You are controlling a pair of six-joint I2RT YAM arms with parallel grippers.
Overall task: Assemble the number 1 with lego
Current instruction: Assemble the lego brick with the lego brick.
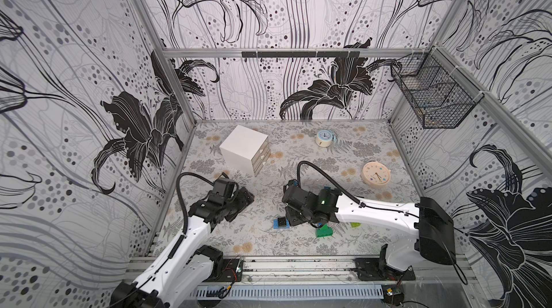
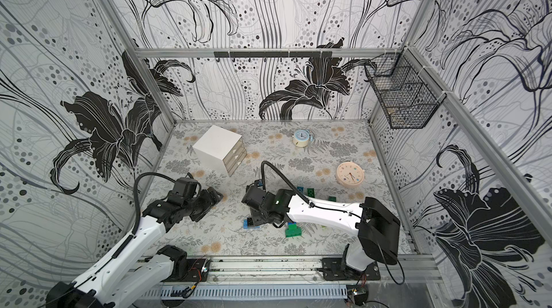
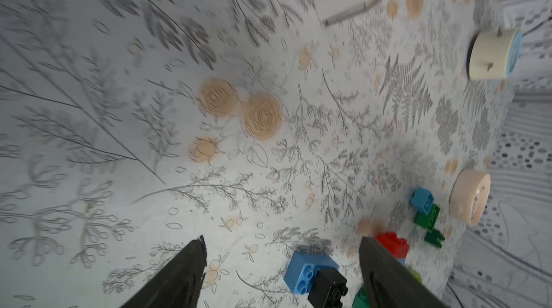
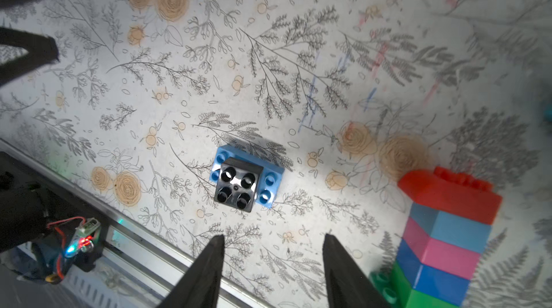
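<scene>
A blue oblong lego brick lies on the floral table with a black square brick stuck on it; in a top view the pair lies near the front. My right gripper hangs open above the table just short of it, holding nothing. Beside it, on its side, lies a stack of red, light blue, pink and blue bricks on a green base. My left gripper is open and empty, off to the left. Loose light blue, green and dark green bricks lie farther back.
A white drawer box stands at the back left. A blue clock and a peach clock sit on the table's far and right parts. A lime brick shows under the right arm. A wire basket hangs on the right wall.
</scene>
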